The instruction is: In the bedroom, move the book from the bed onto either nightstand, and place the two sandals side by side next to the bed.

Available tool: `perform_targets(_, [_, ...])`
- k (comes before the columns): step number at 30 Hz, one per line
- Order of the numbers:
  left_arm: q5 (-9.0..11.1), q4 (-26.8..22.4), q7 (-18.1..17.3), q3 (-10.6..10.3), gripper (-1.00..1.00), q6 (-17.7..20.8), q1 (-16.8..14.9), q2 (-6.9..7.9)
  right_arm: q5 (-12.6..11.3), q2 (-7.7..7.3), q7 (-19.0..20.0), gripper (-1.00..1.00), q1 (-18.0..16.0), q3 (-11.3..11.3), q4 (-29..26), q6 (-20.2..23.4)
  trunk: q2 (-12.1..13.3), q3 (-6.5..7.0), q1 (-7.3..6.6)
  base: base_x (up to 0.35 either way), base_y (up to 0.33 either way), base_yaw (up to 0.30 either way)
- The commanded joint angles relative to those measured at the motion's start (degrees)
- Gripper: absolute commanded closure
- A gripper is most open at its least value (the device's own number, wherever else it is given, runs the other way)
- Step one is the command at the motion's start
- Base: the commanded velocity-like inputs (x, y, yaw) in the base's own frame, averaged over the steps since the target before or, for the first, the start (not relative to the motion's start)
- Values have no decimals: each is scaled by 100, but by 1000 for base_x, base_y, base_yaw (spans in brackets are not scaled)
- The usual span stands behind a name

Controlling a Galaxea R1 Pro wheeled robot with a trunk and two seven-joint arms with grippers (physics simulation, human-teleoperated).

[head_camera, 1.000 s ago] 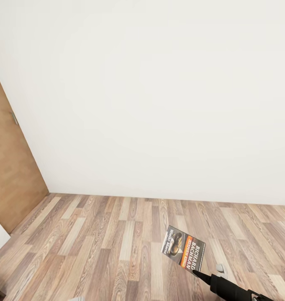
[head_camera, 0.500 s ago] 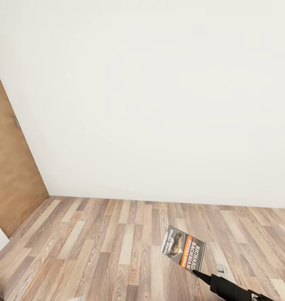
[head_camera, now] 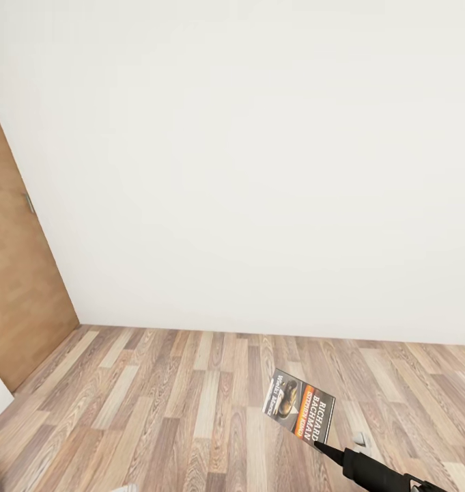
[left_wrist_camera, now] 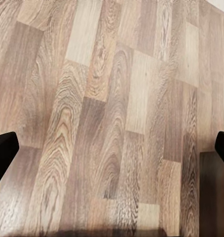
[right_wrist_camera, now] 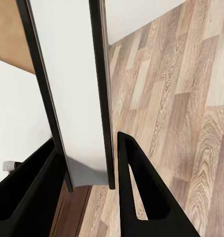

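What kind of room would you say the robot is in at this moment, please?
Probably an indoor domestic room: a plain white wall, wood-plank floor and a brown wooden door. No furniture here says which room. The right gripper carries the book.

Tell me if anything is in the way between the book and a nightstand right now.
Cannot tell yet. The right tool is shut on the book, held above the wood floor facing a white wall. A nightstand isn't in sight, so the path can't be judged; floor ahead looks bare.

White wall, wood-plank floor, brown door.
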Motion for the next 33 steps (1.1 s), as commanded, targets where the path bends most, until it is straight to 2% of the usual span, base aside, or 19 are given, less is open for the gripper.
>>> perform_targets(1, [11,7,-40,32,-100,1,-5,-1,-24,0,15,100,-4,-13,2,59,-5,-5,1,0,0,0])
perform_targets(12, [11,6,-40,32,-100,1,-5,-1,-23,1,18,100,-6,-13,-1,59,-5,10,1,0,0,0])
perform_targets(33, [11,6,-44,32,-100,0,-5,-1,-22,-2,17,100,-4,-13,-2,59,-5,192,1,0,0,0])
